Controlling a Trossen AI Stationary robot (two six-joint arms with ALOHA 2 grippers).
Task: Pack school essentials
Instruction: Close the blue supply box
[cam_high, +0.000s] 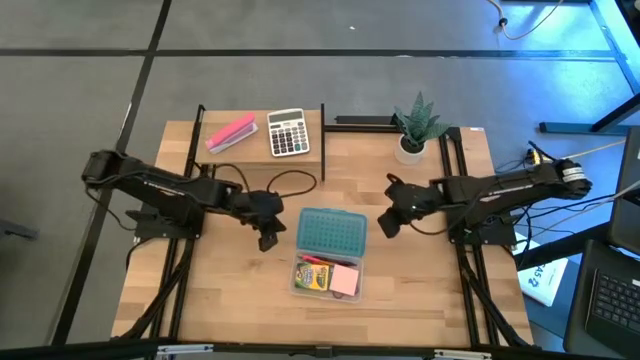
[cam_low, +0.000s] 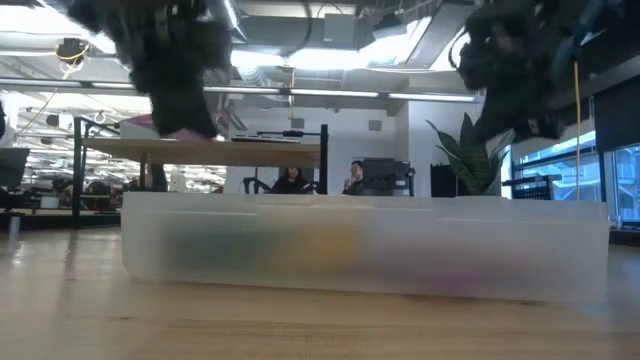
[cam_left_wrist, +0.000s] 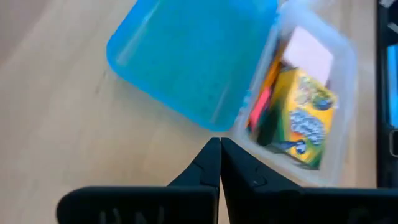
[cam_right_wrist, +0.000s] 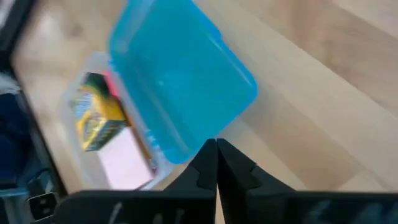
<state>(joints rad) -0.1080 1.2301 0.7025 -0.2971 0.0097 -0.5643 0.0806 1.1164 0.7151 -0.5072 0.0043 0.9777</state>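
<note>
A clear plastic box (cam_high: 327, 290) sits on the wooden table (cam_high: 230, 310) toward its near edge, and everything else is placed from it here. Inside the box lie the yellow-green crayon box (cam_high: 314, 276) on the side toward the left arm and the square pink notepad (cam_high: 345, 280) on the side toward the right arm, the two touching. In the left wrist view an orange pencil (cam_left_wrist: 271, 68) and something red and dark lie along the box wall beside the crayon box; what these last are I cannot tell. The box's blue lid (cam_high: 332, 235) lies open and flat on the table, joined to the far edge of the box.

Just beyond the box, level with the lid, the left gripper (cam_high: 268, 238) hangs beside the lid's left edge with its fingers (cam_left_wrist: 205, 168) pressed together and holding nothing. On the lid's other side the right gripper (cam_high: 386, 226) hangs near its right edge, fingers (cam_right_wrist: 231, 167) likewise closed together and empty.

Farther from the box, a raised wooden shelf (cam_high: 310, 148) carries a long pink stapler-like block (cam_high: 231, 133) and a grey-white calculator (cam_high: 288, 133) side by side. To the right of the shelf a small potted plant (cam_high: 416, 126) stands at the table's far edge.
</note>
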